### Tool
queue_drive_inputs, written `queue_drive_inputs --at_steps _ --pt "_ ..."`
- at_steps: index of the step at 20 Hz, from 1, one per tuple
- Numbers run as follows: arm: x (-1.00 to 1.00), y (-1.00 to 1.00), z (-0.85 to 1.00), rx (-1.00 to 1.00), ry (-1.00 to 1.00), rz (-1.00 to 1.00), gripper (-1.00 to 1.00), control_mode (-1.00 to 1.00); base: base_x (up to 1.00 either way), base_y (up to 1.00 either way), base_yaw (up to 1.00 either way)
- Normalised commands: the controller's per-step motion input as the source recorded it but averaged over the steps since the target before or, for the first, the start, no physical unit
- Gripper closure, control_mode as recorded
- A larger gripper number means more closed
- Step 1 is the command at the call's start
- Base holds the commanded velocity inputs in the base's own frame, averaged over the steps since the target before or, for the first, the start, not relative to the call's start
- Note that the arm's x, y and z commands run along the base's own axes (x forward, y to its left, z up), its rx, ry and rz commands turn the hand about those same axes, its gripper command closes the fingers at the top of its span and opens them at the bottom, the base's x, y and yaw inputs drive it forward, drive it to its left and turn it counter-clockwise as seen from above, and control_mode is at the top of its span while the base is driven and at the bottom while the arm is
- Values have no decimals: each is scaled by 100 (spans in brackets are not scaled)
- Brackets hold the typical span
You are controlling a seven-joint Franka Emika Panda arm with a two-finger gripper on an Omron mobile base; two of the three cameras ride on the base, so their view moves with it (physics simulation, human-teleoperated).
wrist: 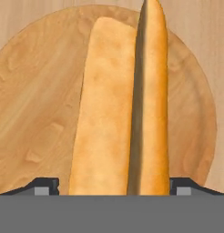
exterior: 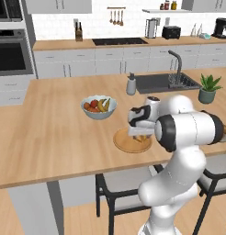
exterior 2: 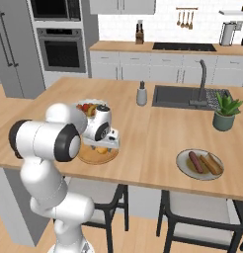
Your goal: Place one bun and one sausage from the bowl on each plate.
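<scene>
Your grey plate [exterior 2: 182, 167] has both; the tool [wrist: 114, 189] pinches a bun [wrist: 104, 113] over the tan plate [wrist: 32, 104], sausage pending.

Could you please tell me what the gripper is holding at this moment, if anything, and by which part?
The gripper holds a long golden-tan split bun across its near end, above the round tan wooden plate.

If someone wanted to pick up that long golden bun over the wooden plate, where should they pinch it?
Pinch the long golden-tan split bun across its narrow width, near mid-length, coming straight down from above. It is long and slim, so two fingers span its sides easily. In the hand view the gripper already straddles it that way, above the round tan wooden plate.
</scene>
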Motion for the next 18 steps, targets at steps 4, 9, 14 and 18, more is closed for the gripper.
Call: queue_drive_inputs --at_steps 4,9,14,18 --pt "-24 0 74 0 -6 0 -100 -100 0 0 0" --pt "-18 0 64 0 0 0 -100 -100 0 0 0" --pt "-60 17 83 -1 0 -1 -100 -100 0 0 0" --pt "-73 45 69 -7 -3 0 -100 -100 0 0 0"
